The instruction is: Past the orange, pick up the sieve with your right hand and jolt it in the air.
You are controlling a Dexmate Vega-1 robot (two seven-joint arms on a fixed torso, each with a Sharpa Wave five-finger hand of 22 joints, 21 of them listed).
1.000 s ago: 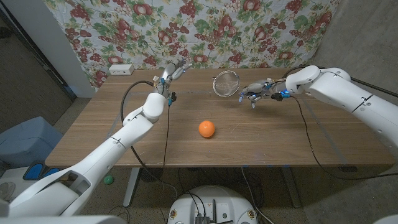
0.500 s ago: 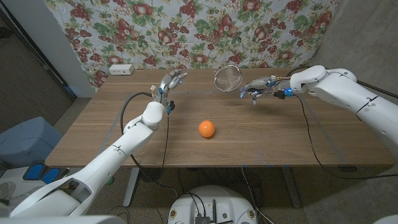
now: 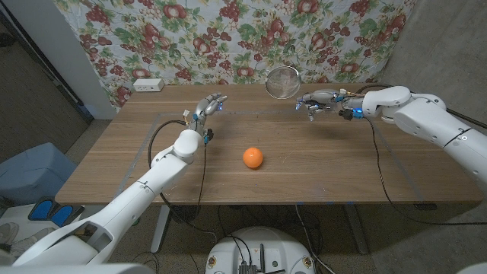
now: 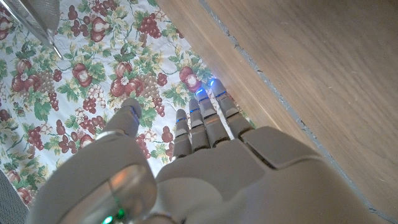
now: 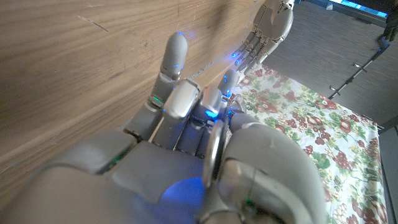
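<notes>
The orange [image 3: 253, 157] lies on the wooden table [image 3: 319, 179] near its middle. Beyond it, the round metal mesh sieve [image 3: 283, 81] hangs in the air in front of the floral cloth, tilted on edge. My right hand [image 3: 318, 100] grips its handle from the right, fingers curled; in the right wrist view the right hand [image 5: 186, 143] is closed around a thin metal strip. My left hand [image 3: 207, 106] hovers over the far left part of the table, fingers apart and holding nothing. The sieve's rim [image 4: 31, 18] shows beyond the left hand [image 4: 199, 162].
A white power strip [image 3: 148, 84] sits at the table's far left corner. Black cables [image 3: 204, 167] trail along both arms across the tabletop. The floral cloth [image 3: 228, 34] hangs right behind the far edge. A blue bin [image 3: 30, 171] stands on the floor to the left.
My right hand has carried the sieve upward and a little to the right, away from the table. My left hand has dropped lower and drawn back toward me.
</notes>
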